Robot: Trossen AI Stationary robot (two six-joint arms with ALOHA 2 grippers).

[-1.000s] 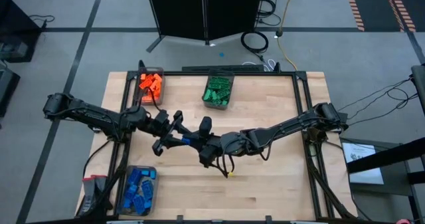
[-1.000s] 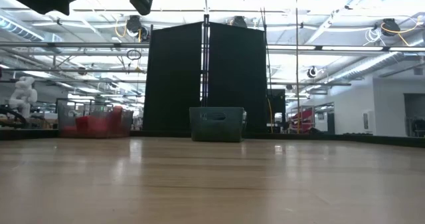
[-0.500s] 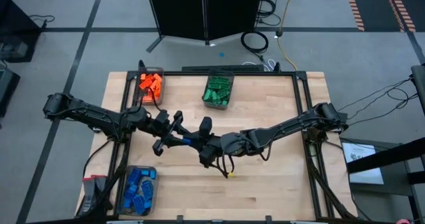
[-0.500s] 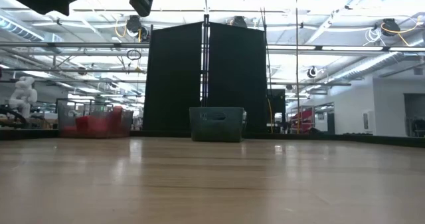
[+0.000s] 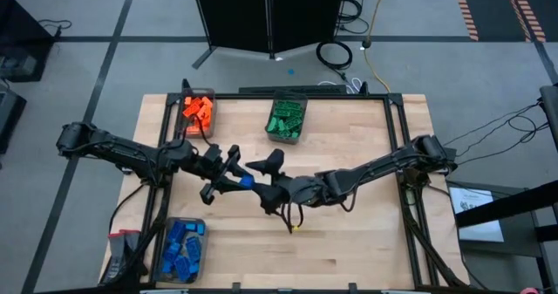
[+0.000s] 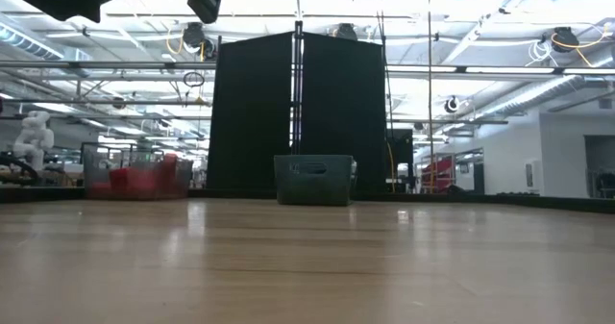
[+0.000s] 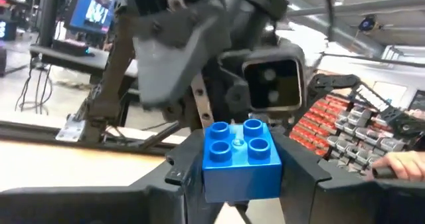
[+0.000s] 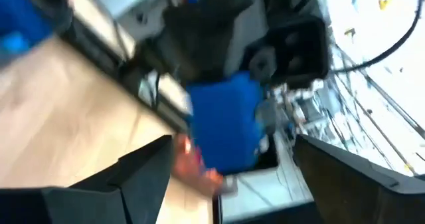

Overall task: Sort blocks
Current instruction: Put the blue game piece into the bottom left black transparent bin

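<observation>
A blue block (image 7: 240, 161) with studs on top hangs over the middle of the table, with my left gripper (image 5: 238, 181) shut on it. My right gripper (image 5: 264, 179) faces it from the table's right. It is open, and its fingers (image 8: 136, 174) stand wide on either side of the blue block (image 8: 222, 127) without touching it. Other blocks lie sorted in three bins: orange (image 5: 198, 111), green (image 5: 286, 119) and blue (image 5: 180, 249). My left gripper pinches the blue block by two opposite side walls (image 7: 207, 174) between its two fingers (image 7: 299, 171). The fingers come in about level from the table's left. The block sits upright with its studs up, lifted clear of the table.
The orange bin (image 6: 135, 175) and the green bin (image 6: 312, 178) stand at the table's far edge, and the blue bin at the near left corner. A dark panel (image 5: 266, 15) stands behind the table. Bare wood (image 5: 349, 250) fills the near right.
My right gripper has opened and let go of the blue block, turning a little at the wrist. The block stays where it was, in my left gripper's hold over the middle of the table.
</observation>
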